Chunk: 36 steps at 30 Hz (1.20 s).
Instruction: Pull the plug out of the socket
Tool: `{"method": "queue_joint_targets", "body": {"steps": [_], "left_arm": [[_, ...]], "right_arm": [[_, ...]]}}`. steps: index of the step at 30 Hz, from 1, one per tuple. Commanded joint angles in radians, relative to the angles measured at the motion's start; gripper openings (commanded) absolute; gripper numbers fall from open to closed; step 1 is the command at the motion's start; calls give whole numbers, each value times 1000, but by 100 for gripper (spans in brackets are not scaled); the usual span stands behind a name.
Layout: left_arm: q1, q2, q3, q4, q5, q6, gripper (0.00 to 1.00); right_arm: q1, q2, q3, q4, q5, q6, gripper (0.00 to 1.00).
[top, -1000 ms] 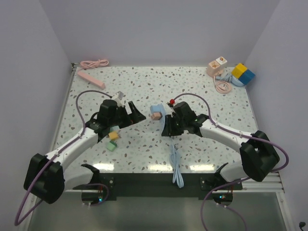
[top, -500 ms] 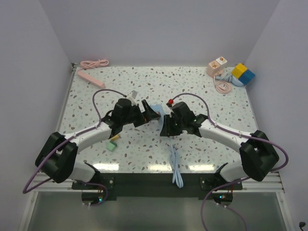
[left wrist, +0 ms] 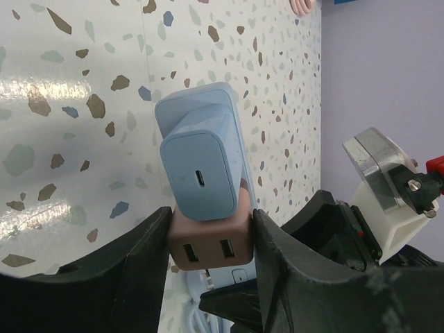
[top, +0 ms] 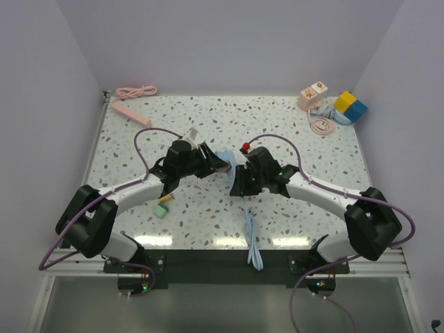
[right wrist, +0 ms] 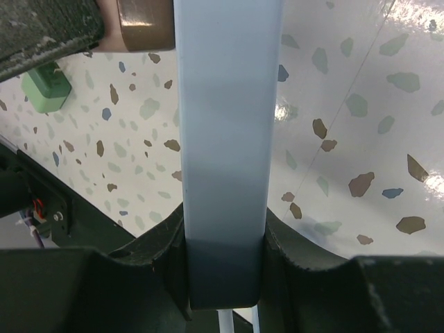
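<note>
**Left gripper** [top: 219, 164] is reaching in from the left. Its fingers [left wrist: 139, 267] are pressing on both sides of the pinkish-brown cube plug [left wrist: 208, 255], clamping it.

**Plug:** it is showing two ports on its outer face and is sitting in the light blue socket strip [right wrist: 227, 104]. It is touching a light blue charger [left wrist: 201, 173] with a single port, which is standing just beside it on the same strip.

**Right gripper** [top: 242, 182] is squeezing the strip between both fingers, nearer its cable end, over the middle of the speckled table [top: 291, 132].

**Surroundings:** the strip's pale blue cable [top: 254, 243] is trailing toward the near edge. A green block [top: 161, 210] is lying beside the left arm, well apart from the plug.
</note>
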<state>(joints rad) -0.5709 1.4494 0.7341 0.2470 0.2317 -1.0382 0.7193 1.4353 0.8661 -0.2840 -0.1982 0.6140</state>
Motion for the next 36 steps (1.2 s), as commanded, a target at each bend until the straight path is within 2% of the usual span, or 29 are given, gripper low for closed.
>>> {"method": "queue_joint_targets", "body": {"steps": [1, 2, 3, 4, 9, 17, 23, 28, 30, 31, 32, 34, 36], "left_arm": [[-1, -9, 8, 51, -17, -2, 24], [-1, -18, 2, 38, -23, 0, 19], [0, -43, -7, 28, -37, 0, 7], [0, -58, -16, 15, -46, 3, 1], [34, -236, -103, -51, -65, -11, 0], [95, -500, -171, -212, -48, -36, 0], [98, -580, -133, -385, -100, -85, 0], [95, -567, -120, -381, -146, -123, 0], [97, -508, -116, -283, -74, -93, 0], [95, -470, -105, -263, -34, -74, 0], [97, -384, -90, -209, 45, -48, 0], [85, -313, -52, -148, 110, -28, 0], [74, -265, -35, -121, 132, -20, 0]], "right_arm": [[5, -10, 54, 77, 5, 16, 0], [3, -10, 51, 75, 22, 30, 0], [2, -13, 41, 62, 84, 62, 0], [-7, -13, 37, 46, 118, 81, 0], [-102, -4, -16, -7, 209, 210, 0], [-136, -41, 2, -10, 250, 148, 0], [-136, -53, 40, -66, 299, 136, 0], [-132, -47, 53, -46, 272, 127, 0], [-133, -41, 24, 88, 156, 68, 0], [-127, -36, 13, 136, 17, 44, 0], [-120, -30, 11, 161, -24, 27, 0], [-104, -16, 17, 192, -103, -3, 0], [-93, -22, 11, 212, -119, -14, 14]]}}
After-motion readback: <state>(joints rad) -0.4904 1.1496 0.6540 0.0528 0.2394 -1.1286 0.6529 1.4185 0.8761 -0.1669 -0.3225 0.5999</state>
